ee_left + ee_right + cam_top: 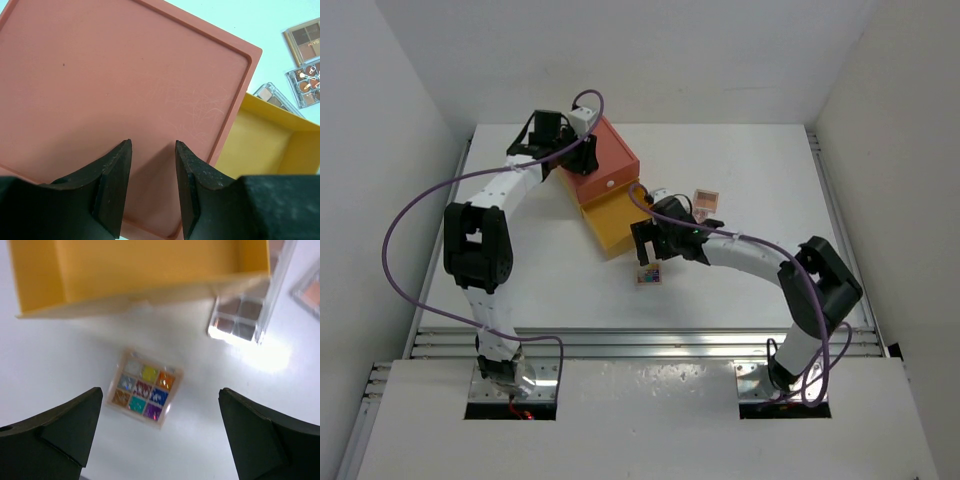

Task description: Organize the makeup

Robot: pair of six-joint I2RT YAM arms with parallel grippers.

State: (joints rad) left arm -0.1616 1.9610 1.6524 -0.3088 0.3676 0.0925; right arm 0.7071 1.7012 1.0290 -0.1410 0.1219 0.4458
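Observation:
A small mixed-colour eyeshadow palette (649, 273) lies flat on the white table just in front of the yellow drawer. In the right wrist view the palette (144, 389) sits below and between the wide-open jaws of my right gripper (160, 400), which hovers above it (655, 255) and is empty. My left gripper (578, 150) is over the orange box; in the left wrist view it (152, 185) is open with nothing between its fingers. A clear brown-toned palette (240, 320) and a pink palette (706, 200) lie right of the drawer. No brushes or pencils are in view.
The orange box (603, 160) stands at the back middle with its yellow drawer (615, 225) pulled open and empty (140, 270). The left wrist view shows three palettes (305, 40) beyond the drawer (260, 145). White walls close the table's sides.

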